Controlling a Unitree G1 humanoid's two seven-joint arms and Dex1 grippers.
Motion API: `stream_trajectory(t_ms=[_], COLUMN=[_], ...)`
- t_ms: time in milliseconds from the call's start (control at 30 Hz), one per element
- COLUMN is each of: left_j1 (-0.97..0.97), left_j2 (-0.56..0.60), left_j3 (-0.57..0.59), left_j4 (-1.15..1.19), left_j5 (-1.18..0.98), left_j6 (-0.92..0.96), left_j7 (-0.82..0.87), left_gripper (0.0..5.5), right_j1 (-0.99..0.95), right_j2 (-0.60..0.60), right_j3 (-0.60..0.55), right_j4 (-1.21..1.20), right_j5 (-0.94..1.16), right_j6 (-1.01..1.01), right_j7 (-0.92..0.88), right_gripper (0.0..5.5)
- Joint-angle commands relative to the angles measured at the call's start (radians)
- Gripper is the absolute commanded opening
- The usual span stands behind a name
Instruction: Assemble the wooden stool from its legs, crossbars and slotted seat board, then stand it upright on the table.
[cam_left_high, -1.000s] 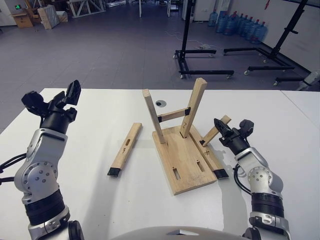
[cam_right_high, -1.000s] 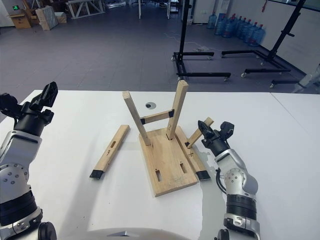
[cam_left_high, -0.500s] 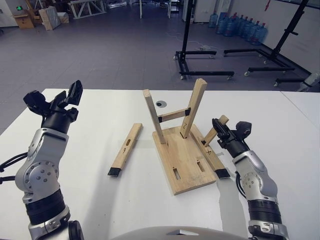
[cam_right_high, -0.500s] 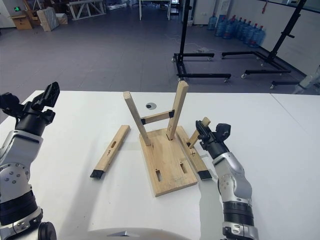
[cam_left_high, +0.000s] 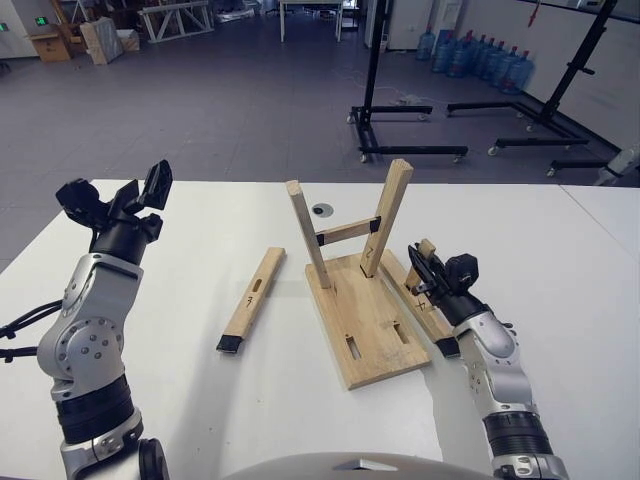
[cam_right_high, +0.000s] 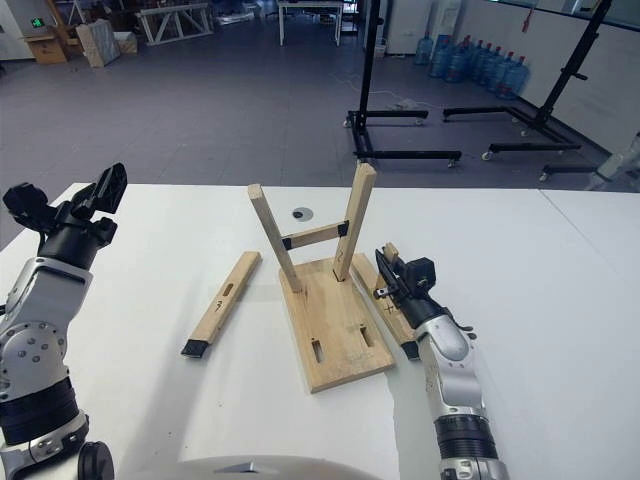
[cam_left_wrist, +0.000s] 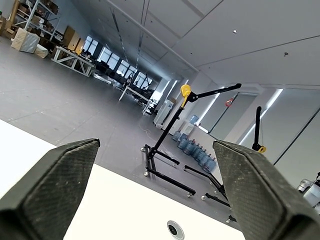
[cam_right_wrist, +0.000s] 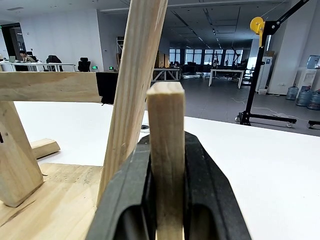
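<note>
Right jaws: closed on a short pale wooden bar (cam_right_wrist: 166, 150), one dark finger pressed to each side of it; the bar's square end rises past the fingertips

Gripped bar: tilted upward, low over the flat leg just right of the flat rectangular wooden seat board (cam_left_high: 360, 320); just beside the taller of the upright legs; whether its lower end touches anything cannot be told

Left jaws: spread wide and holding nothing, raised over the far left part of the white desk (cam_left_high: 200, 400), well apart from the wooden parts

Seat board: lying flat near the middle of the desk, two slots showing in its near half

Upright legs: a shorter pale wooden leg (cam_left_high: 306, 235) and a taller one (cam_left_high: 388, 215) stand in the board's far half, leaning away from each other; a black-tipped wooden crossbar (cam_left_high: 348, 231) joins them

Flat leg: a wooden leg with a black end cap (cam_left_high: 432, 322) lies along the board's right edge, under the right arm

Loose leg: a slotted, black-capped wooden leg (cam_left_high: 252, 298) lies left of the board, apart from it
</note>
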Motion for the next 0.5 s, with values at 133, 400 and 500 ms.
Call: stream_trajectory(t_ms=[133,400,500], left_j1=[-0.017,-0.013,-0.014], left_j2=[0.002,0.0,0.001], left_j3=[-0.01,-0.018,-0.018], left_j4=[0.008,0.007,0.006], left_j5=[0.014,0.018,0.018], left_j6=[-0.006,-0.007,-0.006], left_j7=[-0.009,-0.01,-0.009], left_gripper=[4.16,4.16,4.16], right_j1=[0.03,-0.012,-0.027], right_j2=[-0.003,0.0,-0.01], right_j3=[-0.005,-0.027,-0.037], right_j4=[0.065,0.038,-0.01], right_j5=[0.001,0.005,0.025], right_j6=[0.103,0.143,0.175], right_j7=[-0.01,-0.032,-0.026], right_gripper=[0.68,2.0,2.57])
